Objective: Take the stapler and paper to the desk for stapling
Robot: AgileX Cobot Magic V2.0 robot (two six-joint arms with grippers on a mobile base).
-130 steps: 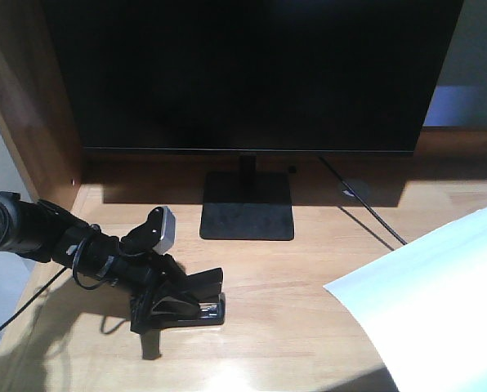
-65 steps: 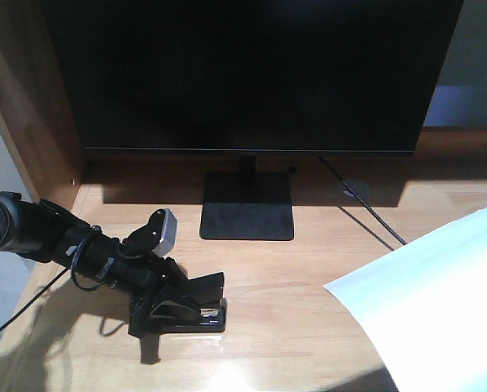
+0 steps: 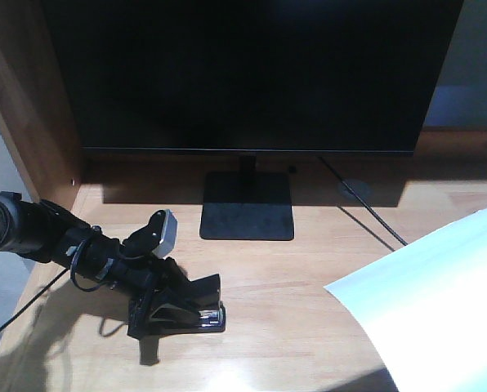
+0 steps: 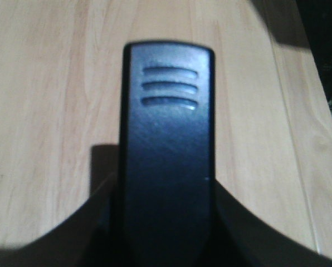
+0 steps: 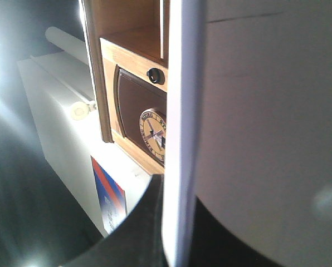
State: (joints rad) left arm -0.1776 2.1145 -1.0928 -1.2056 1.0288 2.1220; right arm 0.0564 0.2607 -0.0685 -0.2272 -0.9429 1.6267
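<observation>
On the desk [image 3: 309,269], left fingers [image 4: 85,236] clamp stapler [image 4: 167,156]; half-hidden right fingers [image 5: 138,236] seemingly pinch paper [image 5: 266,139].

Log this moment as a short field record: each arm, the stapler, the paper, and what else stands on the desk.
stapler: black, base on the desk, upper arm tilted up
paper: white sheet reaching in from the right, shadow on the desk beneath it
left gripper: closed around the stapler, low over the desk
right gripper: clamped on the paper, seen edge-on in its wrist view
monitor: dark screen on its stand at the back
task state: paper and stapler apart, nothing stapled yet
</observation>
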